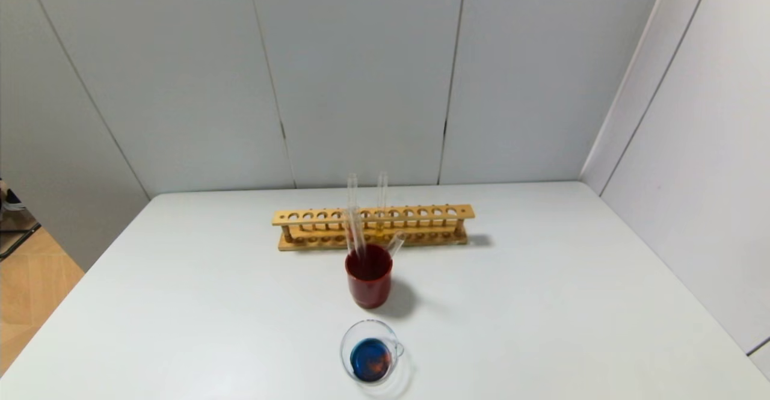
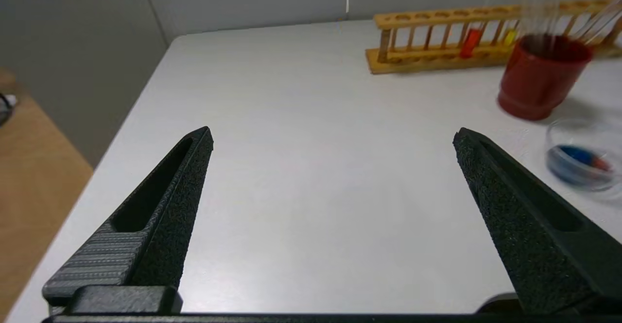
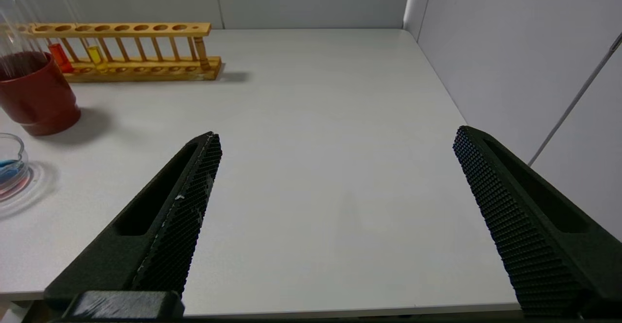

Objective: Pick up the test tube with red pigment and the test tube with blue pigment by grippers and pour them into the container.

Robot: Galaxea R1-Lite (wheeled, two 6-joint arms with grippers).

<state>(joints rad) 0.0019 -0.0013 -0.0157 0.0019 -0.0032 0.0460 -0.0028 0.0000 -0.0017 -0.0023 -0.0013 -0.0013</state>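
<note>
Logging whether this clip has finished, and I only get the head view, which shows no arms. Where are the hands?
Observer: The left hand is open and holds nothing. It is over the left part of the table.
Operator: And the right one?
Observer: The right hand is open too, over the table's right part.
Operator: The dark red cup blocks the bottoms of the rack tubes for me. What is in them?
Observer: A red-liquid tube and a yellow-liquid tube stand in the wooden rack.
</note>
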